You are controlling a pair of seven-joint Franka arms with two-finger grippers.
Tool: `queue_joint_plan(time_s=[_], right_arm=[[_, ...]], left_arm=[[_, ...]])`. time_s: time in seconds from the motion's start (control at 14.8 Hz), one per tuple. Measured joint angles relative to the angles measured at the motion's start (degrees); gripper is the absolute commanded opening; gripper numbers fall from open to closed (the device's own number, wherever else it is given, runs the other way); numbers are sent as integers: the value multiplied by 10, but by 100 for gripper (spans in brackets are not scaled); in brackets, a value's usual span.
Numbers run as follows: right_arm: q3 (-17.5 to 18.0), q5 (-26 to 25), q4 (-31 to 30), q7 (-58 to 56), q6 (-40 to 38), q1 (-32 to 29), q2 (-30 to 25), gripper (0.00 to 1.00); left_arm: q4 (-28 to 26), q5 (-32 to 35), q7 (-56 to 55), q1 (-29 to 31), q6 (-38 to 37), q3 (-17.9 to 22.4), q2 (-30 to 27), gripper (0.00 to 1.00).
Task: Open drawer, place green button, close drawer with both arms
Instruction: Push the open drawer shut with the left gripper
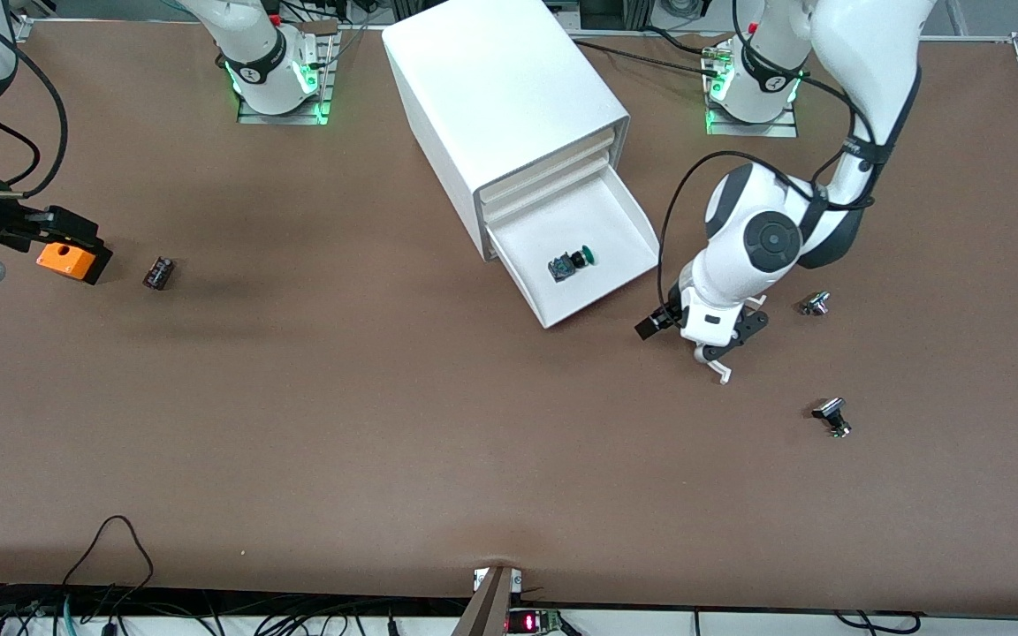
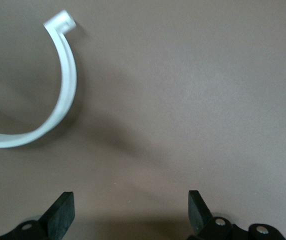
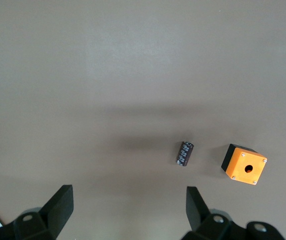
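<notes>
The big white cabinet (image 1: 500, 88) stands at the middle back of the table. Its lowest drawer (image 1: 606, 216) is pulled out. The button (image 1: 571, 262), with a green cap and a dark body, lies on its side in the drawer. My left gripper (image 1: 725, 343) hangs low over the table beside the open drawer, toward the left arm's end. In the left wrist view it (image 2: 130, 210) is open and empty over the table. My right gripper (image 1: 76, 234) is up over the orange box at the right arm's end. In the right wrist view it (image 3: 128, 207) is open and empty.
An orange box with a hole (image 1: 65, 260) (image 3: 244, 165) and a small black component (image 1: 158, 272) (image 3: 185, 153) lie at the right arm's end. Two small parts (image 1: 815, 305) (image 1: 832, 417) lie near the left gripper. A white curved piece (image 2: 58, 100) shows by the left gripper.
</notes>
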Motion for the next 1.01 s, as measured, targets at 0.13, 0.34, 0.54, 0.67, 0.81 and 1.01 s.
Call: queue_joint_plan(time_s=[0.13,0.34,0.54,0.67,0.81,1.01], right_arm=[[0,0,0,0,0,0,0,100],[0,0,0,0,1,0,0,100],[0,0,0,0,4,0,0,100],[0,0,0,0,4,0,0,100],[0,0,0,0,4,0,0,100],[0,0,0,0,4,0,0,100]], left_arm=[[-29,0,-25,-22,48,-1,4,100],[-54,0,-39,-64,73,-3,3,100],[-65,0,-42,-76,73,-11,1,100],[-76,0,-52,-77,66,-36,0,100],[-84,0,-77,-77,49,-78,-2,100],[-91,0,-110,-80,38,-136,-5,100]])
